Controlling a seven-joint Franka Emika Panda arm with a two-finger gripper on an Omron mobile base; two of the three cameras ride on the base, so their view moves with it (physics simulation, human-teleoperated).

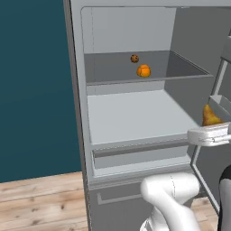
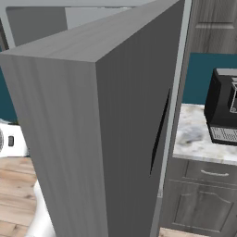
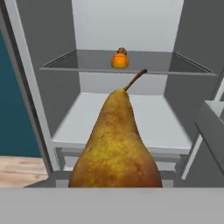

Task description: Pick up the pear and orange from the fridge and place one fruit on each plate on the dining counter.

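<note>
**Inspector A:** The gripper (image 1: 212,131) is recorded as clamped on the pear (image 3: 116,148). In the hand view the fruit sits directly ahead of the camera, stem up and tilted slightly right; the finger tips themselves are hidden behind it. In the left base view the pear's yellow-brown top is seen just above the white hand, at the right edge of the fridge (image 1: 135,113) opening, near the open door's inner bins.

**Inspector B:** Is the pear judged to be clear of the shelves?

**Inspector A:** It is judged so. The pear is held in front of the compartment, not resting on any shelf. The middle shelf behind it is bare.

**Inspector B:** And the second fruit?

**Inspector A:** The orange (image 1: 143,71) is noted on the upper shelf, near the front edge, with a small dark speckled ball (image 1: 134,58) just behind it. Neither is touched.

**Inspector B:** Progress overall?

**Inspector A:** An early stage is assessed. One fruit has been picked but not delivered; the other is not yet collected. From the right base view, the fridge door's grey outer face (image 2: 92,139) blocks the interior, and a marble worktop with a dark appliance (image 2: 224,109) is seen beyond. No fruit is seen set down anywhere, so both placements are taken as outstanding.
</note>
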